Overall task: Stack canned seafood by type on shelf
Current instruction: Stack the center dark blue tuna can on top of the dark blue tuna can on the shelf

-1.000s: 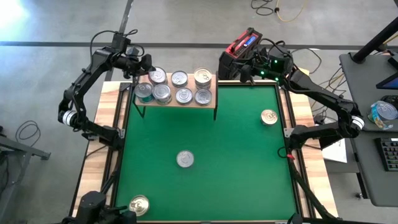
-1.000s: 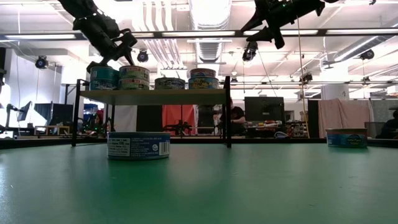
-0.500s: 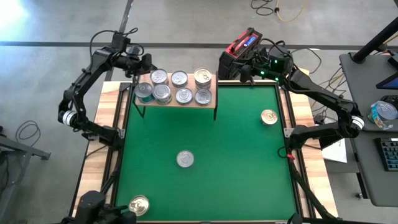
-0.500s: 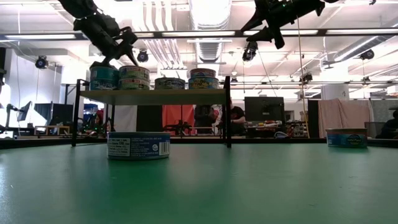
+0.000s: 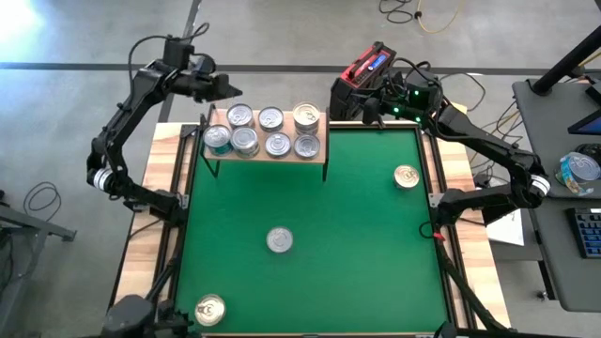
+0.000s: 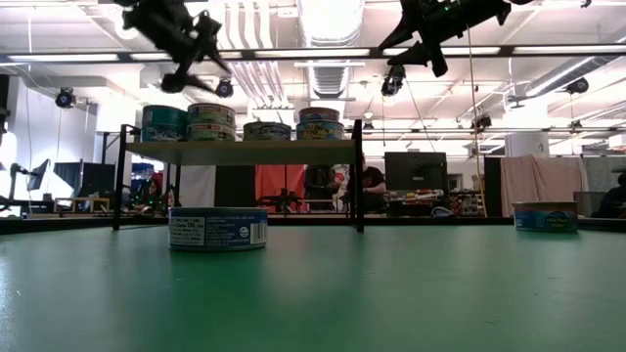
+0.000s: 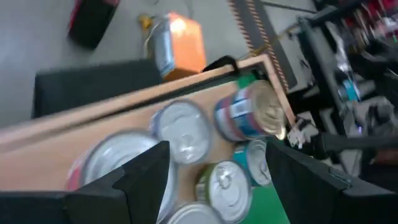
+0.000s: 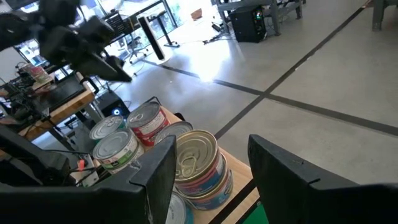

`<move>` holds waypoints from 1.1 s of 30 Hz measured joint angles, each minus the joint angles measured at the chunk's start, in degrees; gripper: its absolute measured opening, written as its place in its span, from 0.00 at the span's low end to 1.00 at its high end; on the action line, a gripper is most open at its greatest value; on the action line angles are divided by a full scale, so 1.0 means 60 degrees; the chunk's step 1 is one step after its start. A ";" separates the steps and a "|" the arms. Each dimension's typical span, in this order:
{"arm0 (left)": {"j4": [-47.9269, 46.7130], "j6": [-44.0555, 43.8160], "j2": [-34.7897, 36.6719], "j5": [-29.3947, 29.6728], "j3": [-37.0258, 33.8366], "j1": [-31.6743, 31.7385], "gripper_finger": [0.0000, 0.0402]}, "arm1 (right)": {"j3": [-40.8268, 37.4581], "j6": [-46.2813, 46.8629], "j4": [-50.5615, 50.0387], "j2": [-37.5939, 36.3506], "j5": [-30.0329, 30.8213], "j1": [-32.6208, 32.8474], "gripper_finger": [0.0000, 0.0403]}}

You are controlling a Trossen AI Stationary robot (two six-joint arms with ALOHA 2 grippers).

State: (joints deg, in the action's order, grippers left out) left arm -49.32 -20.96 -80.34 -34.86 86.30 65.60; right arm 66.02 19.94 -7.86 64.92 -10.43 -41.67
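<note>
L claw [image 5: 228, 89] spread, empty, above shelf [image 5: 317, 155] at 11 o'clock; R claw [image 5: 362, 110] spread, empty, at 1; tins [image 5: 269, 131] on shelf.

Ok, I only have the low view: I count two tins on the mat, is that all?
Observer: No, three. A gold-topped tin sits at the mat's near left corner, outside your picture.
Operator: The tin on the right, what colour is its top?
Observer: The right tin is gold-topped too.
Operator: Is the left gripper carrying anything?
Observer: No. The left gripper hangs over the far left corner of the shelf, jaws open and empty.
</note>
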 joint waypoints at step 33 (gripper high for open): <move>-0.1323 0.1959 0.0648 0.3814 0.1501 -0.4989 0.58 | 0.0215 0.0475 -0.2869 -0.0089 -0.1368 0.0026 0.09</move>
State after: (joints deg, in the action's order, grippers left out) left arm -57.26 -9.21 -76.45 -11.97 95.31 35.66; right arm 67.31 22.79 -25.07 64.38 -18.64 -41.52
